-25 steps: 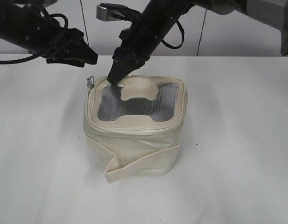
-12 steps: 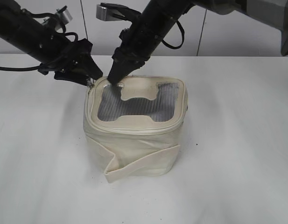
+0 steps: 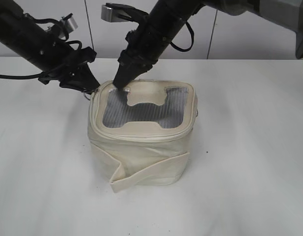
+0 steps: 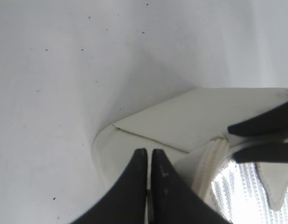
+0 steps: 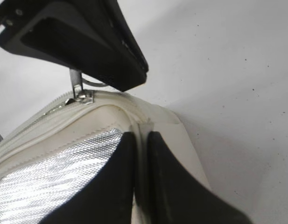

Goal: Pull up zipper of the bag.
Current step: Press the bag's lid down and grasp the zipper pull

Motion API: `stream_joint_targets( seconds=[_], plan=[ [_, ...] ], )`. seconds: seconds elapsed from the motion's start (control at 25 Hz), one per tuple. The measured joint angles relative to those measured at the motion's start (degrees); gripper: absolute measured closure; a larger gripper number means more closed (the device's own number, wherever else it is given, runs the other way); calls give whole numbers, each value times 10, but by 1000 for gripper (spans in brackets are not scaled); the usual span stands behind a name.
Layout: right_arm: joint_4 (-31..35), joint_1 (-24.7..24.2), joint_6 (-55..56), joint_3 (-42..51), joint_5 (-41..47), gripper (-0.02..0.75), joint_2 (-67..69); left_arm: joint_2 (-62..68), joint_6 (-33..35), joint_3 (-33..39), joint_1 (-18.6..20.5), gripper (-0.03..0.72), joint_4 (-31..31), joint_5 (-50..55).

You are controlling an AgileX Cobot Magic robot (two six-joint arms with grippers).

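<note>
Okay, my left gripper [image 3: 91, 82] has come down a little: a second ago it hung just above and behind the bag's far-left corner, and now its tips sit right at the far-left corner of the bag [image 3: 141, 132], where the ring pull of the zipper [image 5: 83, 95] stood clear a second ago. In the left wrist view the two black fingers [image 4: 139, 177] are pressed together with barely a slit between them, and the right wrist view shows the silver slider with its pull rising up under that gripper's body, so I judge I've closed on the pull, though the contact itself is hidden from me. The bag hasn't budged; it sits mid-table, a little toward the far edge, strap across its near side, mesh window [image 3: 141, 112] facing up. My right gripper [image 3: 123, 83] is where it was, fingers nearly together with only a narrow gap, tips pressed down on the top panel at its far-left corner, pinning the bag; a fold of the bag's cream fabric is pinched between them. So I read this as the grasp just made, and the zipper run itself not yet begun. Next I'd want a steady draw along the track [image 3: 141, 135], with the right side holding firm so the soft bag doesn't drag or crumple.
</note>
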Motion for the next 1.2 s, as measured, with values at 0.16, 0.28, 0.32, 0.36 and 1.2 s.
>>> stream_joint_targets(
  seconds=[0.16, 0.28, 0.32, 0.36, 1.2],
  plan=[
    [0, 0, 0, 0, 0, 685, 0, 0, 0, 0, 0, 691, 11, 19],
    [0, 1, 5, 0, 0, 685, 0, 0, 0, -2, 0, 691, 23, 30],
    [-1, 1, 7, 0, 0, 685, 0, 0, 0, -3, 0, 691, 30, 33],
    [-2, 1, 9, 0, 0, 685, 0, -1, -1, -3, 0, 691, 39, 36],
    [-21, 11, 56, -6, 1, 687, -3, -49, -6, -4, -6, 691, 113, 102]
  ],
)
